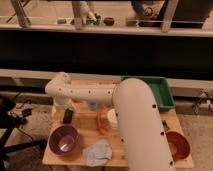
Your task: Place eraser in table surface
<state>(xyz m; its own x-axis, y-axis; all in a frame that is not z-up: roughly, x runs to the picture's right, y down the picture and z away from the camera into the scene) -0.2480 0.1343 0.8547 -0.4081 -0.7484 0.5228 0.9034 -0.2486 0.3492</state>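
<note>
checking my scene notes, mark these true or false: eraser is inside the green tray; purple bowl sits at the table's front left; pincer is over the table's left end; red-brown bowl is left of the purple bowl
1. The eraser is inside the green tray. False: it is at the left end of the table surface, far from the tray.
2. The purple bowl sits at the table's front left. True.
3. The pincer is over the table's left end. True, just above the eraser.
4. The red-brown bowl is left of the purple bowl. False: it is at the far right.
</note>
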